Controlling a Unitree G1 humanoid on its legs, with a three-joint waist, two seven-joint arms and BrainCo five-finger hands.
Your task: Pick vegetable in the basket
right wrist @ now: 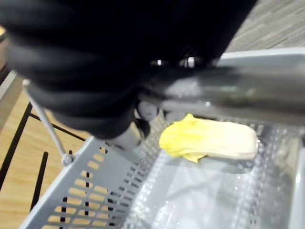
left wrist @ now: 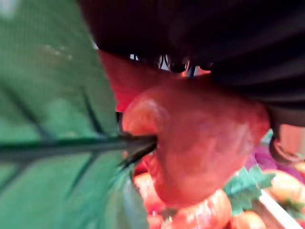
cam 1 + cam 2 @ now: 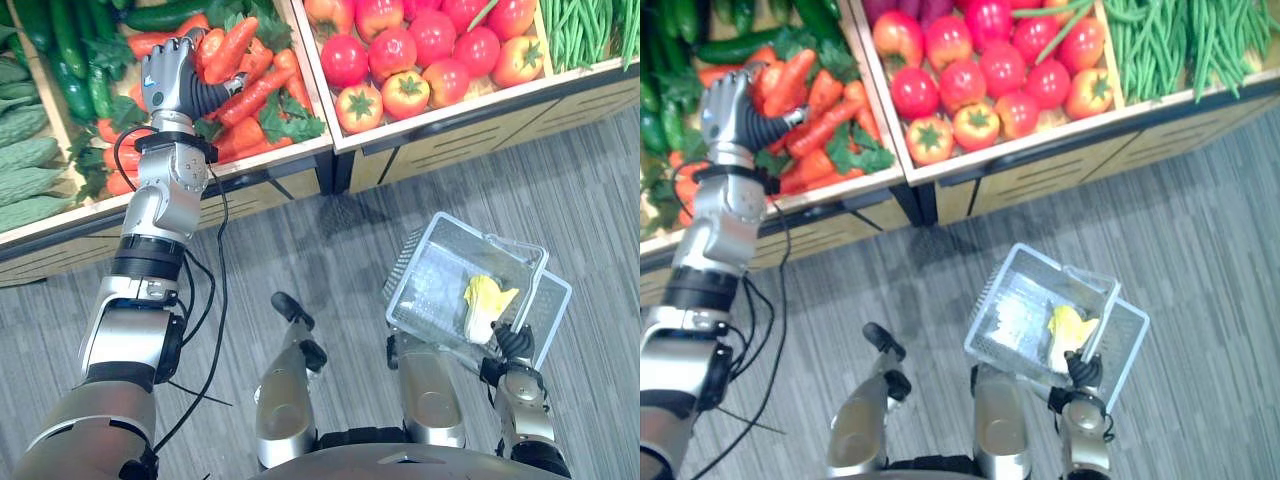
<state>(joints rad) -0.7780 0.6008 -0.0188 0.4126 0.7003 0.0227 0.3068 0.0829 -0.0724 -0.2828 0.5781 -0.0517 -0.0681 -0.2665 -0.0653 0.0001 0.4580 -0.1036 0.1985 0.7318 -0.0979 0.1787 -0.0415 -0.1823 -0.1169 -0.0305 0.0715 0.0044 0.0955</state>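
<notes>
One carrot [image 2: 200, 143] sits right under the left hand (can't tell if it's gripped), so it could slip loose before reaching the basket [image 3: 425, 285] the right hand [image 3: 515, 345] clutches.

Left arm reaches forward and up, elbow slightly bent, wrist about straight, with the left hand [image 3: 172, 78] at the far end; its grip is not readable. Right arm is low and close to the body, forearm forward, with the right hand [image 3: 512, 342] curled round a basket handle [image 1: 228, 95].

basket [image 3: 402, 268]: grey perforated plastic | crate [image 3: 480, 125]: wood | tomatoes [image 3: 432, 38]: glossy, smooth
</notes>
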